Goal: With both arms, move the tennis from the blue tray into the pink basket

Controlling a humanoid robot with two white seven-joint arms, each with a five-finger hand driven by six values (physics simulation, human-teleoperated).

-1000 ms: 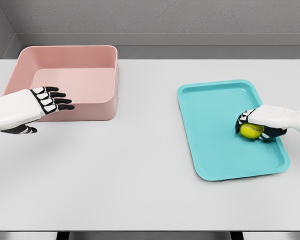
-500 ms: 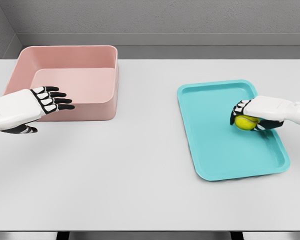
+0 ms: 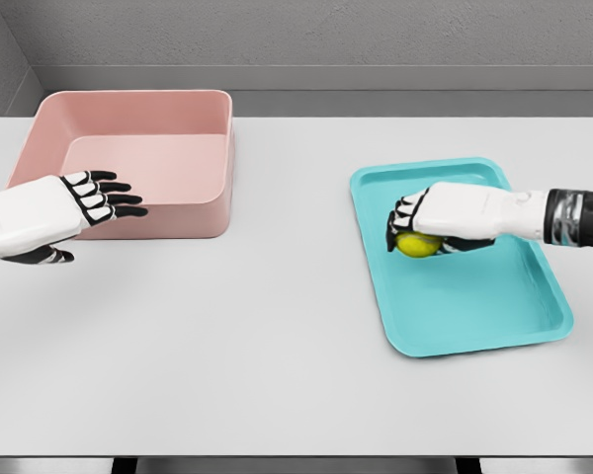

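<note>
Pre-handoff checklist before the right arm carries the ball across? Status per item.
1. Right hand closed on the tennis ball: ok, fingers wrap over it.
2. Ball lifted clear of the blue tray: cannot tell, it sits over the tray's left part and one view does not show height.
3. Left hand ready to receive: ok, fingers spread, holding nothing, in front of the pink basket.
4. Basket free to take the ball: ok, nothing visible inside.
5. Path over the table between tray and left hand: ok, no objects visible there.
</note>
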